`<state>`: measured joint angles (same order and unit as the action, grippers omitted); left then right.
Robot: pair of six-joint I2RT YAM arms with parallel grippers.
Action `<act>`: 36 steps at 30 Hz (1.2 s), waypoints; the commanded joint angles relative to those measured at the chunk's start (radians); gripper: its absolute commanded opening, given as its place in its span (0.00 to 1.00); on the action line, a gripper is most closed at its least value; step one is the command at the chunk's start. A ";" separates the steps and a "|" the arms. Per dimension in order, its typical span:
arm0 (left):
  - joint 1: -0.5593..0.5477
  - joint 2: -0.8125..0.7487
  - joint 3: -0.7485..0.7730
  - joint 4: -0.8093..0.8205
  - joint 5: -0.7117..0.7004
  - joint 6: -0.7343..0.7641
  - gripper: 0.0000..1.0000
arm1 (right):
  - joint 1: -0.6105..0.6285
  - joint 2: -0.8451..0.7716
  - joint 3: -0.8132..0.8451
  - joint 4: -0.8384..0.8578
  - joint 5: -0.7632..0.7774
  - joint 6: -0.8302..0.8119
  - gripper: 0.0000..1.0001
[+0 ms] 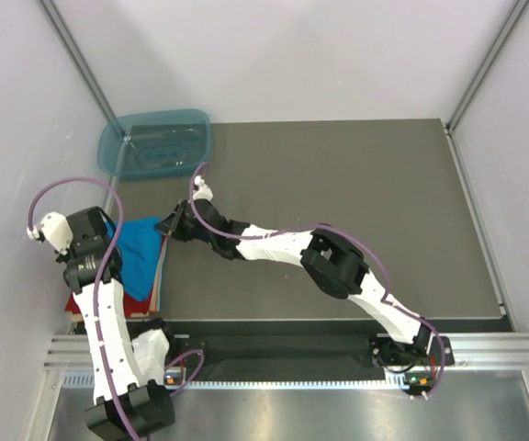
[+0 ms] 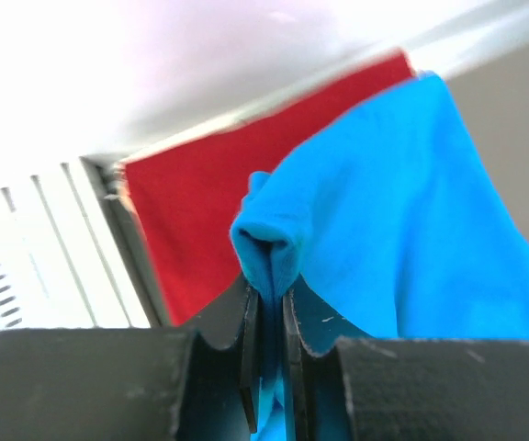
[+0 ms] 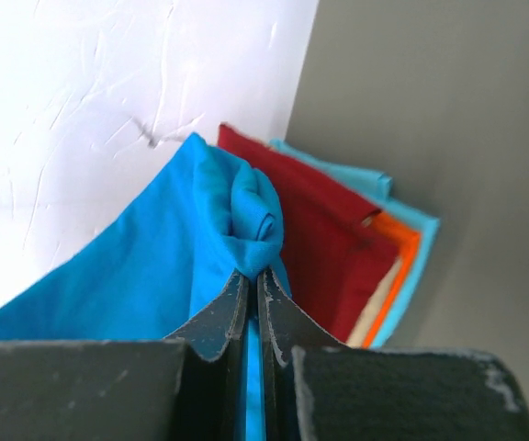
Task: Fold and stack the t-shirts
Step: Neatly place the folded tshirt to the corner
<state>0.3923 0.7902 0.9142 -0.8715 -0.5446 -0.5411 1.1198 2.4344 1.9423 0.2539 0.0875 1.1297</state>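
The turquoise-blue t-shirt [image 1: 138,253] hangs over a stack of folded shirts at the table's left edge. My left gripper [image 2: 270,294] is shut on a bunched fold of the blue shirt [image 2: 402,211]. My right gripper [image 3: 253,276] is shut on another bunched fold of the blue shirt [image 3: 154,248]. The red t-shirt [image 2: 191,220] lies flat under it, on top of the stack; it also shows in the right wrist view [image 3: 320,239]. In the top view the right gripper [image 1: 171,223] is at the shirt's far right corner, and the left gripper is hidden under its wrist.
Below the red shirt the stack holds orange [image 3: 400,248], cream and light blue [image 3: 425,230] folded shirts. A translucent blue-green tub [image 1: 157,142] stands at the back left. The white wall [image 1: 16,138] is close on the left. The grey table [image 1: 338,202] extends right.
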 commanded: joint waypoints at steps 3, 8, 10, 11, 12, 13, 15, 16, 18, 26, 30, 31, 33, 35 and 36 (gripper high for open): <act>0.040 -0.036 -0.002 0.094 -0.205 0.006 0.00 | 0.044 -0.026 0.015 0.123 0.028 0.036 0.00; 0.037 -0.016 0.054 0.131 -0.271 0.050 0.00 | 0.043 -0.024 0.015 0.153 0.052 0.013 0.00; 0.037 -0.003 0.037 0.121 -0.302 0.023 0.00 | 0.043 -0.029 0.000 0.162 0.067 0.005 0.00; 0.031 -0.017 0.019 0.138 -0.305 0.030 0.00 | 0.043 -0.028 -0.005 0.165 0.070 0.005 0.00; 0.031 -0.028 -0.033 0.150 -0.323 0.041 0.00 | 0.041 -0.025 -0.009 0.179 0.072 0.004 0.00; 0.030 -0.042 -0.061 0.167 -0.340 0.021 0.00 | 0.040 -0.015 -0.006 0.183 0.067 0.001 0.00; 0.033 -0.112 -0.147 0.233 -0.333 0.071 0.00 | 0.034 -0.005 -0.009 0.191 0.066 -0.001 0.00; 0.031 -0.137 -0.165 0.302 -0.333 0.087 0.00 | 0.031 0.003 -0.013 0.194 0.064 -0.002 0.00; 0.031 -0.193 -0.228 0.385 -0.336 0.156 0.00 | 0.023 0.009 -0.014 0.191 0.061 -0.008 0.00; 0.045 -0.106 -0.261 0.450 -0.284 0.224 0.00 | 0.015 0.048 0.004 0.139 0.031 -0.013 0.00; 0.046 -0.029 -0.199 0.343 -0.295 0.115 0.00 | 0.012 0.063 0.033 0.099 0.018 -0.007 0.00; 0.045 -0.019 -0.195 0.332 -0.296 0.099 0.00 | 0.012 0.064 0.033 0.097 0.018 -0.002 0.00; 0.045 0.024 -0.179 0.307 -0.304 0.049 0.00 | 0.014 0.061 0.032 0.094 0.014 -0.002 0.00; 0.045 0.072 -0.166 0.249 -0.314 -0.005 0.00 | 0.014 0.061 0.029 0.093 0.015 0.001 0.00; 0.046 0.081 -0.167 0.238 -0.318 -0.057 0.00 | 0.012 0.060 0.029 0.093 0.015 0.001 0.00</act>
<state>0.4267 0.8406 0.6956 -0.5800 -0.8150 -0.4664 1.1461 2.5092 1.9373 0.3225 0.0986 1.1366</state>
